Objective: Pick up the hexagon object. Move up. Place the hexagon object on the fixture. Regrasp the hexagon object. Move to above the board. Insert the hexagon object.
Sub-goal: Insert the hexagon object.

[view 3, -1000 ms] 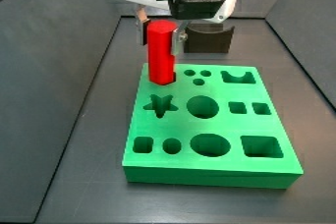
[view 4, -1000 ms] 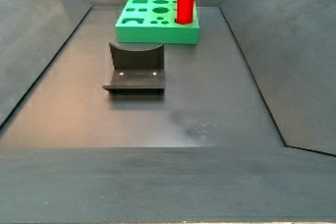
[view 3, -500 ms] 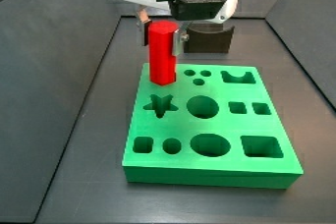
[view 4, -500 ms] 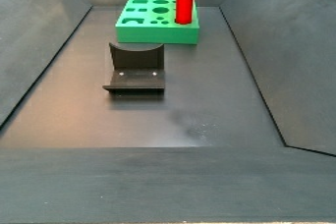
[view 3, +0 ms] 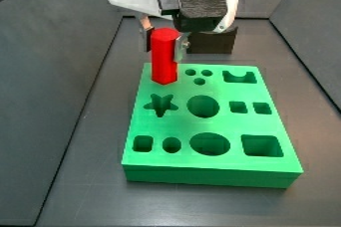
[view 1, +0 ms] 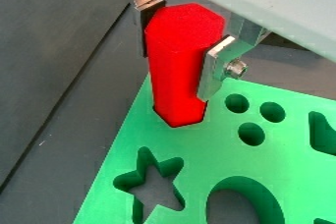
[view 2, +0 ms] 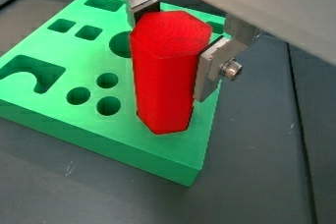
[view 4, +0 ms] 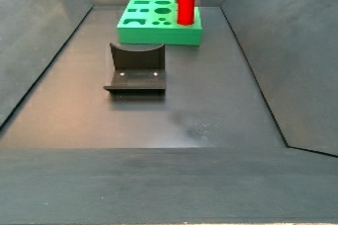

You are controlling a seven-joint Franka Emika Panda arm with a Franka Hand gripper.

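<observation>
Largest first: dark tabletop (view 4: 172,120), carrying everything. On it, the green board (view 3: 210,121), a thick slab with star, round, square and notched cut-outs. Just beyond the board's far edge in a side view, the dark fixture (view 3: 212,39); in another side view, well apart on the near side of the board (view 4: 136,68). Standing upright at the board's corner hole, the red hexagon object (view 3: 163,55), lower end already sunk into the hexagonal hole in a wrist view (view 1: 178,61), most of its length above the board's top face.

Directly above the board's corner, the end effector (view 2: 178,33), pointing straight down, silver fingers (view 1: 217,63) narrowed onto the upper flats of the hexagon object, one to each side.

Likely light, rigid and smooth-sided, so probably slippery under a loose pinch; flat opposite faces near the top the sensible hold, as taken here. Snug fit to the hole likely, so any tilt apt to bind. Insertion well begun, not yet seated.
</observation>
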